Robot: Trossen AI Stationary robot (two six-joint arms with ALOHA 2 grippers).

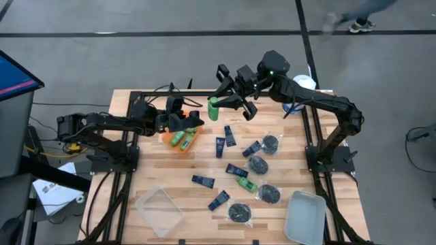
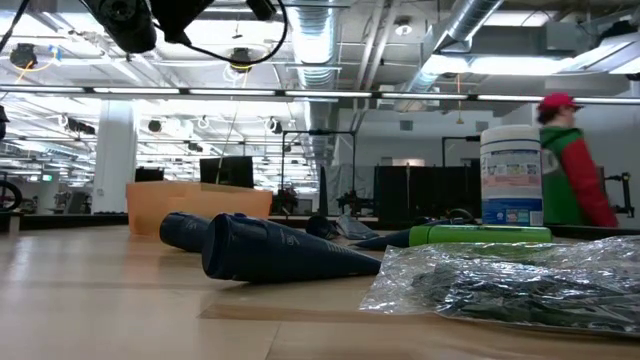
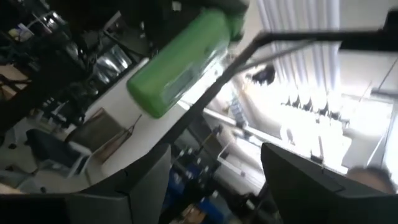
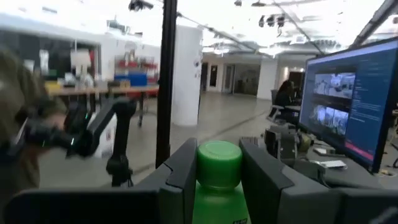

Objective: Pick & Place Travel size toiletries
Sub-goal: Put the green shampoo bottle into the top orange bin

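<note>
Green bottle (image 4: 219,180) clamped between right fingers (image 4: 264,177), left fingers (image 3: 305,186) wide apart

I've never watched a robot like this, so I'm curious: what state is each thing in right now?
Right gripper: shut on green bottle, held in the air.
Left gripper: open, holds nothing, over orange bin.
Orange bin: holds green bottles.
Navy tubes: lying on table.
Clear tray: empty.
Grey tray: empty.

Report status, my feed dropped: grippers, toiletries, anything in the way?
Right gripper shut on green bottle, raised at table's far edge. Left gripper open, empty, over orange tray. Nothing blocking.
</note>
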